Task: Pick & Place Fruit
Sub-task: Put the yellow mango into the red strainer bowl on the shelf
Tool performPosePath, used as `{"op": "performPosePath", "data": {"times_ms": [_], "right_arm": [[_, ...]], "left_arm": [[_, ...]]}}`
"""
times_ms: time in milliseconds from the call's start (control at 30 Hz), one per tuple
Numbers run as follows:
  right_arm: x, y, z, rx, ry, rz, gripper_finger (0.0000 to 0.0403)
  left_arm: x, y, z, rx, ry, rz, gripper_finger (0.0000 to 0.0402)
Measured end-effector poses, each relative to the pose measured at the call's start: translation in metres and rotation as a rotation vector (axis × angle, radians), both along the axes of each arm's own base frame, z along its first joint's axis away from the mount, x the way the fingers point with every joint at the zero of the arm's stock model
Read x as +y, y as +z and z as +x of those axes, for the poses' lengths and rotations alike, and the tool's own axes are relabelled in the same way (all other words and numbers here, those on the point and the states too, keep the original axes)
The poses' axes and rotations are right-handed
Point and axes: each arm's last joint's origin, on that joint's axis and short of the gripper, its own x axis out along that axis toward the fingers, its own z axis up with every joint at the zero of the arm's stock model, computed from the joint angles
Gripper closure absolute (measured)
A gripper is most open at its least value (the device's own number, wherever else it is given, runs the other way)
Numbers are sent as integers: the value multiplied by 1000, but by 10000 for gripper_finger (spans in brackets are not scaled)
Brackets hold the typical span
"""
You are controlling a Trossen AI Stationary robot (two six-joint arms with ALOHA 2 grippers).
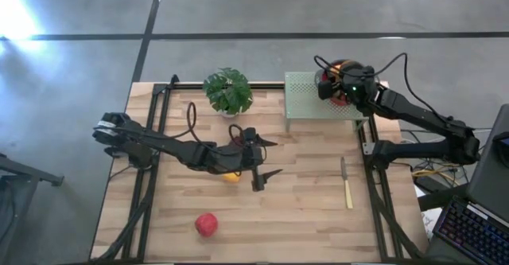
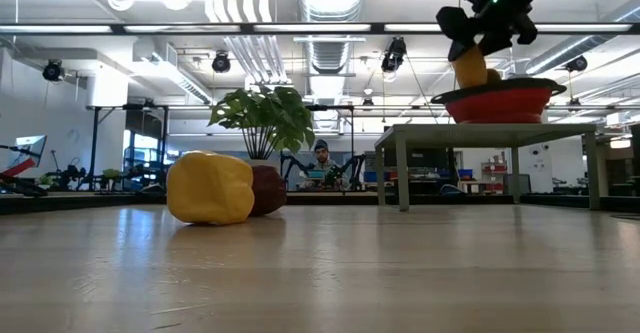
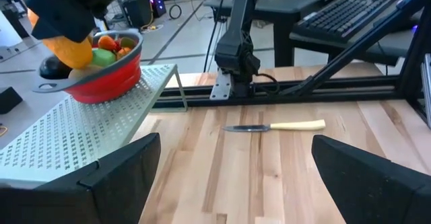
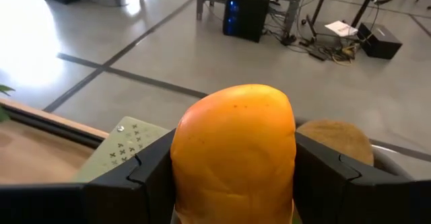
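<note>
Overhead, table-level, two wrists – shared bowl (image 3: 101, 76)

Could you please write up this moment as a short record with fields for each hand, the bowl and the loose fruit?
right hand: over the red bowl, closed on an orange fruit
left hand: open, empty, above mid table
red bowl: on the green perforated stand, already holding several fruits
loose fruit: red fruit near the front edge; yellow fruit under the left arm
other items: knife, potted plant
</note>
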Motion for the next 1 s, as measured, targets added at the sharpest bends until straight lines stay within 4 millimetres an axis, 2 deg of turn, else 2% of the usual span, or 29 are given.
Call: {"op": "performPosePath", "data": {"times_ms": [500,800,1000], "right_arm": [[7,7,-12,18,-2,31,181],[2,70,-4,106,-20,106,181],[-8,92,2,243,-122,255,181]], "left_arm": [[0,-1,0,13,0,3,12],[2,0,1,4,1,20,12],[2,-3,0,30,2,22,12]]}}
